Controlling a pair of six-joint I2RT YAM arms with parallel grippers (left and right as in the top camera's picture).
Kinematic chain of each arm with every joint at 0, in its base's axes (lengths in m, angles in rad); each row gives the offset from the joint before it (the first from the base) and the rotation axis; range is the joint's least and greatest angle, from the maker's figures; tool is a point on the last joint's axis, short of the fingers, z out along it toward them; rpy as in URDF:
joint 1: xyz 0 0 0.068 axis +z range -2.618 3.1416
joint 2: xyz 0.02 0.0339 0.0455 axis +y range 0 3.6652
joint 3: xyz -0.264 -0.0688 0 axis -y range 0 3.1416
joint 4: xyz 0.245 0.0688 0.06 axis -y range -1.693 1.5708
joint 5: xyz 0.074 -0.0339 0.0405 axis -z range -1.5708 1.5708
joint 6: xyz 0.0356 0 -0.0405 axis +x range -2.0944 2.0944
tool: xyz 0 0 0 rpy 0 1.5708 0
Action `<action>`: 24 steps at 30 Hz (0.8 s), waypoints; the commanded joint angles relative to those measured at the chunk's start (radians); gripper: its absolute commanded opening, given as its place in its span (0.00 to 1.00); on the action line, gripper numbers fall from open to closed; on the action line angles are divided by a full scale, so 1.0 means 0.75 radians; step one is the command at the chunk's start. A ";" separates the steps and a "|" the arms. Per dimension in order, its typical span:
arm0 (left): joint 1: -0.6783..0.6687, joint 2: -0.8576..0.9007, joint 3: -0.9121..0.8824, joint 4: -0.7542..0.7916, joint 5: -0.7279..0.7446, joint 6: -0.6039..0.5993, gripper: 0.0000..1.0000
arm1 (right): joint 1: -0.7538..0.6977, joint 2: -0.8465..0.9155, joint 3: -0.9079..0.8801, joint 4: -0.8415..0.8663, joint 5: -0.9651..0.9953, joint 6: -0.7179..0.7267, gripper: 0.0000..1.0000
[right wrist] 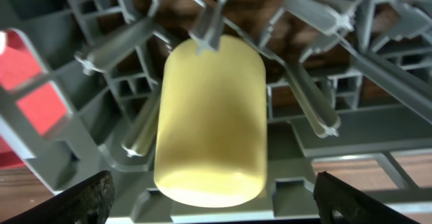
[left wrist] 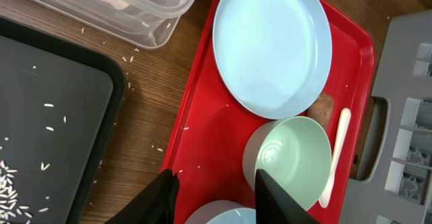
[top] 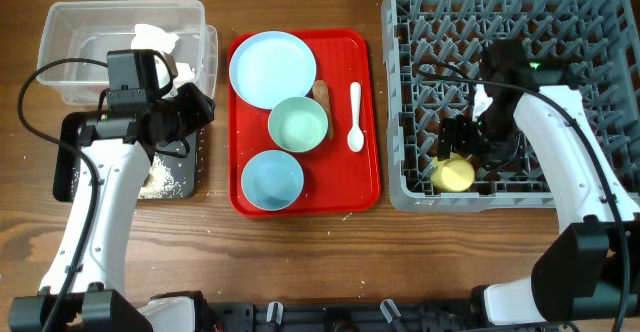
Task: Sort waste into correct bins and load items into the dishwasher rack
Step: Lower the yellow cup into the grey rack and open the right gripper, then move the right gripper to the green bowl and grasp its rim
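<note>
Between the widely parted fingers (right wrist: 88, 200) of the right gripper (right wrist: 212, 187) nothing is clamped. The yellow cup (right wrist: 210, 119) is seen just ahead of them, lying on its side among the grey pegs of the dishwasher rack (right wrist: 351, 126). It is touched by neither finger.

The fingers (left wrist: 162, 200) of the left gripper (left wrist: 216, 190) are likewise held apart, with nothing gripped, beside the red tray (left wrist: 202, 109). Beyond them the rim of the light blue bowl (left wrist: 223, 217) is seen. Just to their right the mint bowl (left wrist: 297, 160) is found upright, and ahead of them the pale-blue plate (left wrist: 273, 45) is laid flat. The white spoon (left wrist: 337, 150) is placed to the right of the mint bowl, and the brown food stick (left wrist: 324, 106) is partly hidden between plate and bowl.

To the left of these fingers, off the red tray, the black tray (left wrist: 47, 102) is seen, strewn with white rice-like crumbs (left wrist: 10, 183). Farther ahead on that side the clear tub (left wrist: 135, 5) is set, with the crumpled white napkin (top: 155, 39) held inside it.
</note>
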 commanded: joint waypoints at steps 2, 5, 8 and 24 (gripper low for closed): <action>-0.004 -0.021 0.011 -0.001 -0.018 0.021 0.39 | -0.004 0.011 0.042 0.035 -0.114 0.001 0.97; -0.004 -0.021 0.011 -0.001 -0.018 0.021 0.40 | -0.004 -0.006 0.149 0.018 -0.113 0.001 0.95; -0.004 -0.021 0.011 -0.001 -0.018 0.021 0.42 | -0.002 -0.030 0.335 -0.010 -0.119 -0.004 0.95; 0.048 -0.021 0.011 0.016 -0.062 0.011 0.79 | 0.569 0.211 0.457 0.553 -0.166 0.223 0.69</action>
